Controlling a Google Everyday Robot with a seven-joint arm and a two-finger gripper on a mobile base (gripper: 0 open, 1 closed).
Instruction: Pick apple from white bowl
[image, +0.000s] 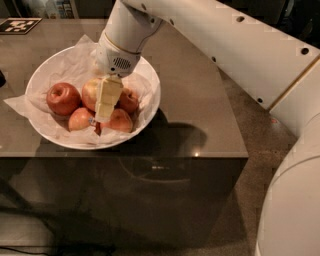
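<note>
The white bowl, lined with crumpled white paper, sits on the left part of the brown table. The apple is pale yellow-green with a red blush and lies in the middle of the bowl. Its right side is hidden behind my gripper. The gripper points down into the bowl, right against the apple and above the smaller fruit. An all-dark-red apple lies at the left. Smaller red-orange apples lie at the front left, front right and right.
My white arm crosses from the upper right above the table. A black-and-white marker tag lies at the back left. A dark object shows at the left edge. The table's front edge and right edge drop to the floor.
</note>
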